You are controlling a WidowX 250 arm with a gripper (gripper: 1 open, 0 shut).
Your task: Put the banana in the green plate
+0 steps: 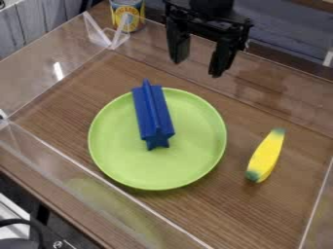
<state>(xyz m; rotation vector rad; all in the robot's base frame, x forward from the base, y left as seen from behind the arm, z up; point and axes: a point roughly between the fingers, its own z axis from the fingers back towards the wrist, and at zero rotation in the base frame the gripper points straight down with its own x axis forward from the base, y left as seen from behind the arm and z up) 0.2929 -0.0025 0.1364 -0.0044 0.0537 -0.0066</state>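
My fingers [204,44] hang spread apart and empty at the far side of the scene, pointing down, well above the brown wood-grain table [279,107] and inside the clear plastic walls that fence it. The small, stubby yellow plastic banana [266,156] with its dark greenish tip lies on the table to the right of the large round lime-green plastic plate [196,151], just beside the rim but not touching it, with its length running from near to far and the dark tip at the near end. On the plate, left of centre, rests a long blue star-section block [152,115]; the right half of the plate is bare.

The step in hand, as I judge it, is the reach for the banana. To do it well I should travel nearer and to the right until I stand over the banana's middle, turn my wrist so the fingers straddle its short width rather than its length, and come straight down. The toy looks smooth and rounded, so a grip off the middle could squirt it out; closing around the thickest part is safest. The clear wall to the right is near, so I should keep clear of it. For the release, I would aim at the bare right half of the plate, away from the blue block.
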